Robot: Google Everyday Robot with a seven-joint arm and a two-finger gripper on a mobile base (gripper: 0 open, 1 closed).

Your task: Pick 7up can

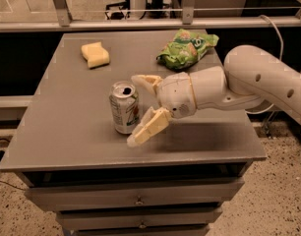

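The 7up can point(124, 107) stands upright near the middle of the grey table point(67, 132). It is silver-white with green and red markings and an opened silver top. My gripper point(136, 109) comes in from the right on a white arm and is open. One cream finger point(146, 80) is just behind and to the right of the can's top. The other finger point(149, 128) lies low, in front of and to the right of the can's base. The fingers reach around the can's right side; I cannot tell whether they touch it.
A green snack bag point(186, 48) lies at the back right of the table. A yellow sponge block point(95, 54) lies at the back left. Drawers are below the table's front edge. Metal rails and chair legs stand behind.
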